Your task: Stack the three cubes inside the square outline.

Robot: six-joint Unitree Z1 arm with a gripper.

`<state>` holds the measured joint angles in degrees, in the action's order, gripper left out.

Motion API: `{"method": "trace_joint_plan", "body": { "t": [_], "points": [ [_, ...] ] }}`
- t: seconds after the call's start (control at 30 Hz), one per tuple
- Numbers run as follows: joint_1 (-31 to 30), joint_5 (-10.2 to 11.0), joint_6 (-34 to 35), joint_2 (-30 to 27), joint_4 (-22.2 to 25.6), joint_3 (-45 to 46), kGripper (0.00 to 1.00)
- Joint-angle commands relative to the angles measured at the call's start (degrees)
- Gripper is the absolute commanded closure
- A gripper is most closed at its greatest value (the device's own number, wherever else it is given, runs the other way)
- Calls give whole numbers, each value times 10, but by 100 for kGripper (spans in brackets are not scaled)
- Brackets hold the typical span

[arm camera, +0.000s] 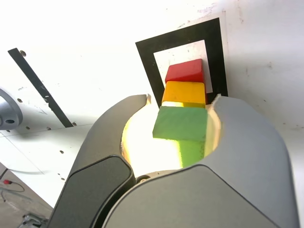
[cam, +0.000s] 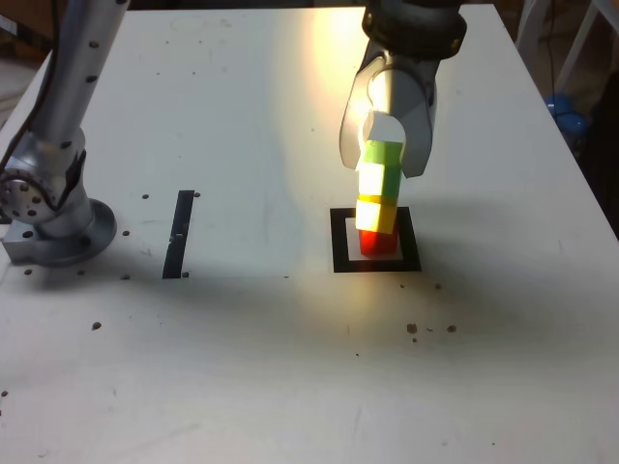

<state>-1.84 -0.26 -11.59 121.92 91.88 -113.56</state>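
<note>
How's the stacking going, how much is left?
All three look stacked: the red cube within the square outline, yellow cube on it, green cube on top. Nothing seems gripped; the open pincer surrounds green. Probably only backing away remains.

Exterior view: arm (cam: 73,106) base at 9 o'clock; gripper (cam: 383,172) at 1 o'clock, fingers (cam: 419,135) toward 6 o'clock, parted.

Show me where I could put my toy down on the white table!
There's bare table between the black strip and the black square, and more in front of the square. It's crowded at the square: the block stack and claw are there.
</note>
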Motion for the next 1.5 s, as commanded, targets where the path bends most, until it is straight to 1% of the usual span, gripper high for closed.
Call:
{"method": "trace_joint_plan", "body": {
  "t": [0.0,0.03,0.07,0.3,0.43,0.57,0.7,0.83,0.97,1.17,1.3,1.47],
  "points": [
    [1,-2,-2,3,3,1,9],
    [2,-2,-3,3,3,2,2],
    [2,-2,-3,3,3,2,1],
    [2,-1,-3,0,4,4,0],
    [2,7,-3,-15,4,9,0],
    [2,24,-1,-42,6,27,0],
    [2,41,7,-82,6,60,0],
    [2,50,22,-124,5,104,0],
    [2,54,39,-165,-1,157,0],
    [2,52,60,-221,-31,248,0],
    [2,48,71,-255,-67,320,0],
    [2,41,83,-283,-113,400,0]
  ]
}}
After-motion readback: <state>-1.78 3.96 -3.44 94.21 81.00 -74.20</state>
